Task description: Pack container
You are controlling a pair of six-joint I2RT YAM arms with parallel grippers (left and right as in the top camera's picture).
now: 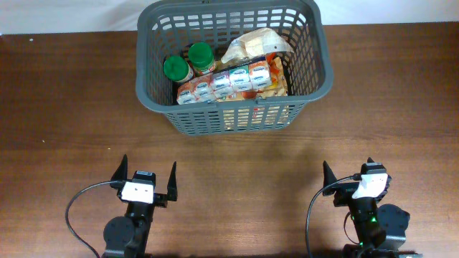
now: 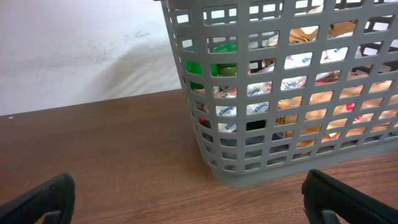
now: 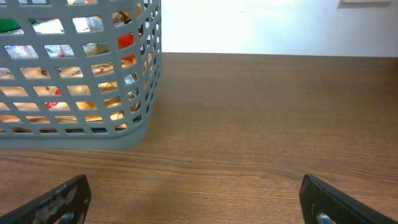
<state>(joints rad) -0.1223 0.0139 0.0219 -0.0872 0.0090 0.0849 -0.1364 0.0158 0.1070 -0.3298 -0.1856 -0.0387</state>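
Note:
The dark grey slotted basket [image 1: 301,86] stands at the table's far middle. It holds two green-lidded jars [image 1: 188,63], a row of small white-labelled cups [image 1: 229,82] and a crumpled snack bag [image 1: 258,44]. The basket also shows in the left wrist view [image 2: 280,99] and the right wrist view [image 3: 74,74]. My left gripper [image 1: 146,178] is open and empty near the front edge, well short of the basket. My right gripper [image 1: 349,172] is open and empty at the front right.
The brown wooden table [image 1: 72,107] stretches to both sides of the basket. A white wall [image 2: 74,43] rises behind the table's far edge. Black cables loop beside both arm bases at the front.

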